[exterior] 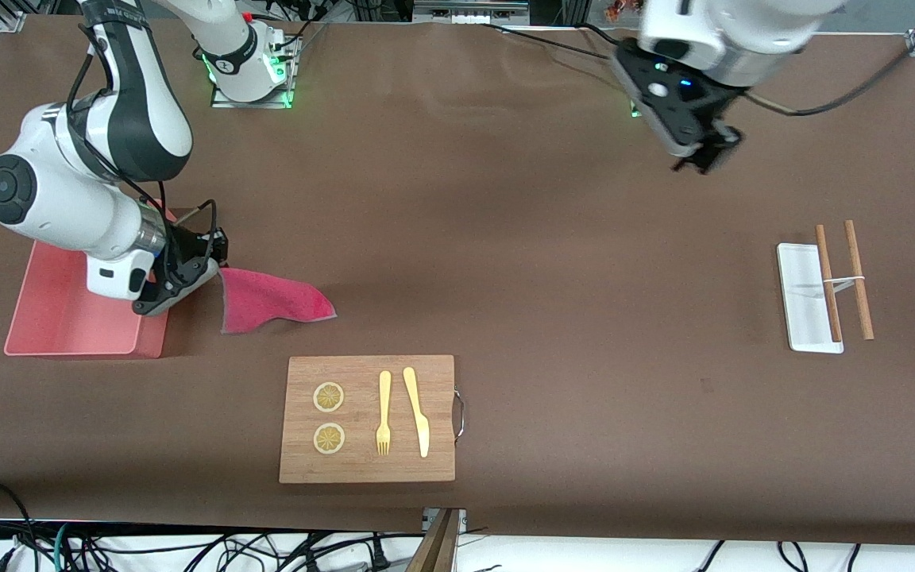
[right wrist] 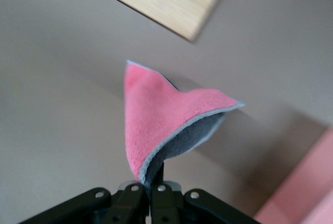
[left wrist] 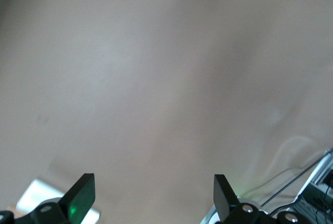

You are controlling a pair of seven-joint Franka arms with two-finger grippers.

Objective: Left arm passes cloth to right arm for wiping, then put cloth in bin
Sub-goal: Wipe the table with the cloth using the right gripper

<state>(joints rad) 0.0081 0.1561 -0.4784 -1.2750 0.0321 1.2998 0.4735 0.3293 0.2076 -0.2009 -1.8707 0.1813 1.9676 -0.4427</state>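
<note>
Cloth [exterior: 271, 300]: soft, fleecy, crimson-pink face, dark grey reverse and edging; folded to a rough triangle. One corner is pinched in the right gripper [exterior: 205, 274], fingers clamped tight on it; the rest hangs out from the fingers over the desk [exterior: 553, 238] beside the bin [exterior: 44, 318], long axis running from the gripper toward the left arm's end, free tip pointing that way.

Bin: pale pink plastic tub, rectangular, upright walls, at the right arm's end of the desk.

Wooden board [exterior: 368, 461]: rectangular, flat, nearer the front camera than the cloth.

Left gripper [exterior: 708, 159]: fingers spread wide, holding nothing, up over bare brown desk.
</note>
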